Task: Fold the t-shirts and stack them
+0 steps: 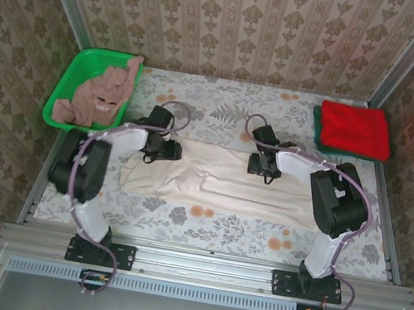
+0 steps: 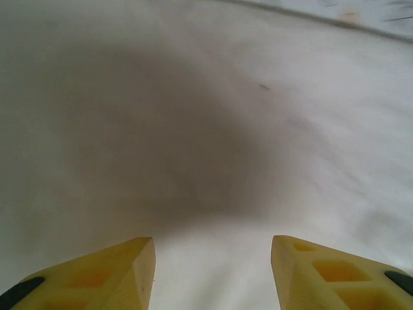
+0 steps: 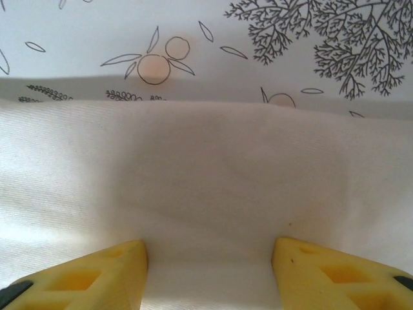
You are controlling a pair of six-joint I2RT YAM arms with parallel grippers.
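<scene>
The large cream t-shirt (image 1: 219, 179) lies spread across the middle of the table, partly folded into a long band. My left gripper (image 1: 162, 150) stands over its far left edge, and my right gripper (image 1: 262, 167) over its far edge right of centre. In the left wrist view the left gripper (image 2: 213, 248) is open, its yellow fingers (image 2: 126, 268) apart just above cream cloth (image 2: 193, 129). The right gripper (image 3: 210, 248) is open too, above the cream shirt (image 3: 206, 168) near its far hem. A folded red t-shirt (image 1: 354, 128) rests on a dark green one (image 1: 316, 124) at the back right.
A green mesh basket (image 1: 66, 92) at the back left holds a crumpled pink-brown t-shirt (image 1: 103, 98). The floral tablecloth (image 1: 222, 110) shows beyond the cream shirt's hem (image 3: 290, 39). Papered walls enclose the table on three sides.
</scene>
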